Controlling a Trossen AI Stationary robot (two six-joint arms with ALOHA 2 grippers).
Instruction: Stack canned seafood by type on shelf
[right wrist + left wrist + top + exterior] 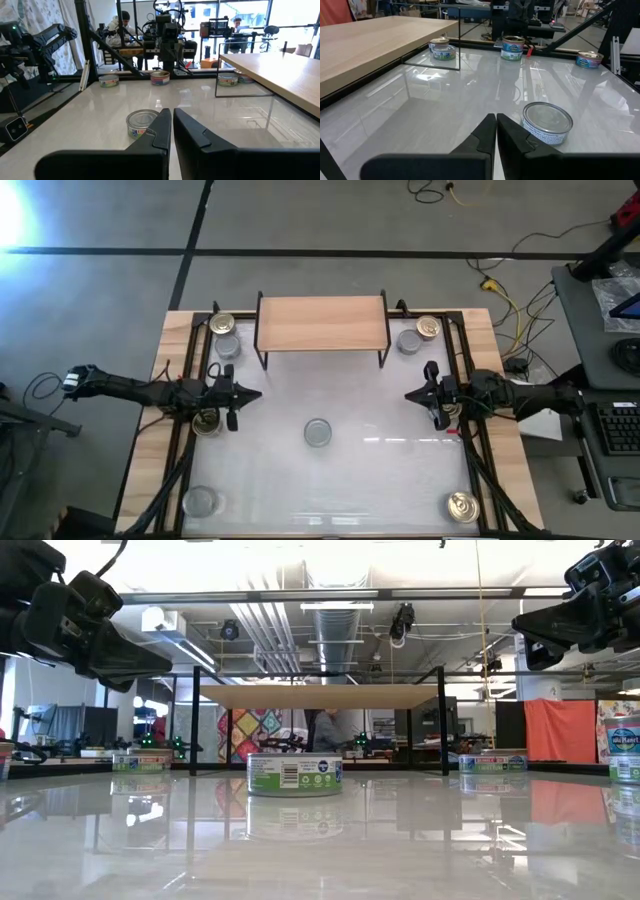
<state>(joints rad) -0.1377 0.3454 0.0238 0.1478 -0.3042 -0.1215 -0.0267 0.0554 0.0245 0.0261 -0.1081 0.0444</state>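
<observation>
**Nothing on the shelf, both arms waiting**

Over the white table I hold both arms level and clear of everything: left gripper (236,393) and right gripper (424,393) each with jaws pressed together, holding nothing. The shelf (322,322) stands bare at the far side. Cans lie scattered; a silver-topped can (318,432) sits mid-table between the arms (the easiest first target, I judge). The stacking hasn't begun; next I must part one gripper's jaws and descend over that can.

My left gripper (250,393) and right gripper (410,394) hovered shut, facing inward; the shelf (322,323) stood bare; a silver-topped can (318,432) sat mid-table.
</observation>
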